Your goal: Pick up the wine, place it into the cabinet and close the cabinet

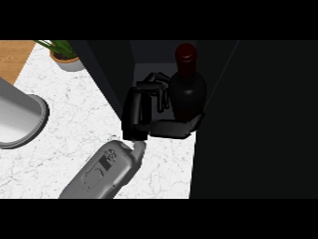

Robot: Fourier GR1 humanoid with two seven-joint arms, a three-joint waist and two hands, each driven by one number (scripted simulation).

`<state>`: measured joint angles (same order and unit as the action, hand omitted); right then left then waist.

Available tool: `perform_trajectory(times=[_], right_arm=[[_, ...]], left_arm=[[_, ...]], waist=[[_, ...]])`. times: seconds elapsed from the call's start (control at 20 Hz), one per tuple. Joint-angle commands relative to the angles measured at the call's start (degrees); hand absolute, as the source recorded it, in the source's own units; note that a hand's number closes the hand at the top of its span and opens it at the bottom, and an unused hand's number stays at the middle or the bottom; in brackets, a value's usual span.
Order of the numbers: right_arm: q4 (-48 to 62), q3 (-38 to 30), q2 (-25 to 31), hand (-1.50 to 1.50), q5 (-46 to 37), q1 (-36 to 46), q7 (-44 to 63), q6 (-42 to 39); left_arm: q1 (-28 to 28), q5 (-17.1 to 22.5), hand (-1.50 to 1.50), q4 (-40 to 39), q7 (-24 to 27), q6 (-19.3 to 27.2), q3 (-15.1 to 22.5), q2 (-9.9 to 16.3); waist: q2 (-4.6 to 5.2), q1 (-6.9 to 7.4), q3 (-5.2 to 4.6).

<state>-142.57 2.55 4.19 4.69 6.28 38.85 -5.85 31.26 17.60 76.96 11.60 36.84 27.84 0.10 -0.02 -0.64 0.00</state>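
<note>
Wine [187, 86]: dark bottle, upright, standing inside the dark cabinet [258, 116] opening, just past the edge of the white marble surface [72, 126].

Only one hand in view. The forearm comes in from the lower edge left of centre, so I can't say for sure which arm it is; reading it as the left hand [144, 112], as a judgement. Right hand not visible.

Hand state: fingers curled toward the bottle's lower body, thumb reaching under and along its base side. Looks like it has hold of the bottle, though dark on dark makes the contact line hard to read. Bottle sits right beside the hand, on its far right side, neck rising above the fingers.

Progress, judged from this:
- pick up: done
- place in cabinet: bottle is in the opening and upright, release not yet done
- close cabinet: not done. The dark panel right of the hand may be the open door, can't tell.

Left: let go, pull the hand clear, swing the door shut.

Other stuff, all well to the left of the hand: grey cylinder [10, 116], potted plant [63, 53] further back.
</note>
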Motion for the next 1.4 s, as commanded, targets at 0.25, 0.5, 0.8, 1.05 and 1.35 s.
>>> perform_trajectory(times=[0.25, 0.5, 0.8, 1.05, 1.35], right_arm=[[-6.68, 0.11, -0.1, -1.5, 4.33, -4.52, 1.51, -1.12], [-5.61, -1.02, -0.06, -1.5, 5.36, -6.07, -1.88, -2.83], [-7.8, -0.43, -0.64, -1.5, 5.86, -5.47, 1.15, -1.82], [-2.81, -0.21, -1.61, -1.5, 4.58, -3.47, -2.17, -1.52], [-5.73, -1.3, -0.78, -1.5, 6.02, -3.09, 1.39, -1.55]], left_arm=[[2.7, 0.85, 1.5, -11.04, 7.89, -0.58, -0.93, -0.09], [1.16, 1.03, 1.5, -16.26, 14.49, -4.22, -5.17, -0.09], [5.58, 3.57, 1.5, -16.65, 11.2, -2.93, -6.42, -0.09], [11.54, 3.25, 1.5, -27.33, 13.65, -8.66, -13.65, 0.12], [9.89, 5.54, 1.5, -28.7, 14.41, -11.81, -14.17, 0.22]], waist=[[0.04, -0.18, 0.0], [0.09, -0.18, 0.01], [-0.03, -0.15, 0.0], [0.19, -0.35, 0.0], [0.04, 0.0, -0.01]])
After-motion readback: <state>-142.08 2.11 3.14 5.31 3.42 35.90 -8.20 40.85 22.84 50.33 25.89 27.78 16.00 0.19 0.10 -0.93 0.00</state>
